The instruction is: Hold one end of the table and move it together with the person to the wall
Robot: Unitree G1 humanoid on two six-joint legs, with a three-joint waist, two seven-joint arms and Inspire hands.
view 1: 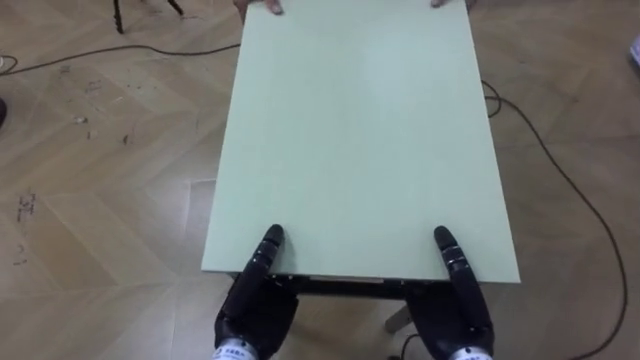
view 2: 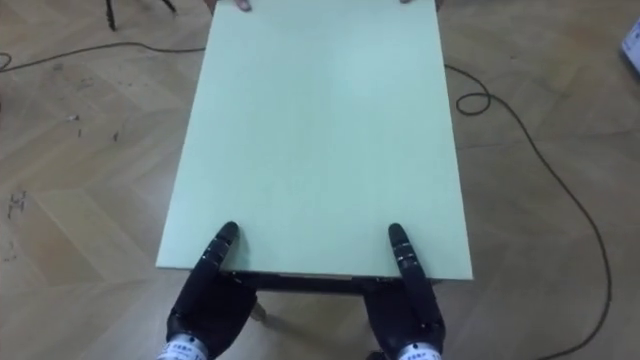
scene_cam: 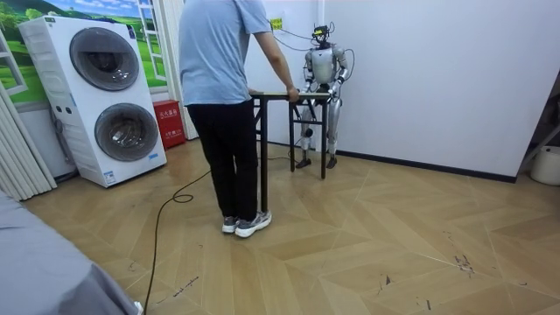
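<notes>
Left eye view: the table fills the middle of the frame, its pale green top bare and running from the lower edge up to the top edge. At its near edge the robot's left hand sits lower left and its right hand lower right. A dark tip of each lies on the top and the rest is below the edge, so I cannot tell whether they clasp it. At the far edge, at the top of the frame, a person's hands touch the table.

In the room view the table stands on dark legs in the upper middle, between the person in front and the robot behind it, close to a white wall. The person stands with both hands on the tabletop's edge. The wood floor has a herringbone pattern, and a dark cable curls across it. Two stacked washing machines stand at the upper left, with a red box beside them.
</notes>
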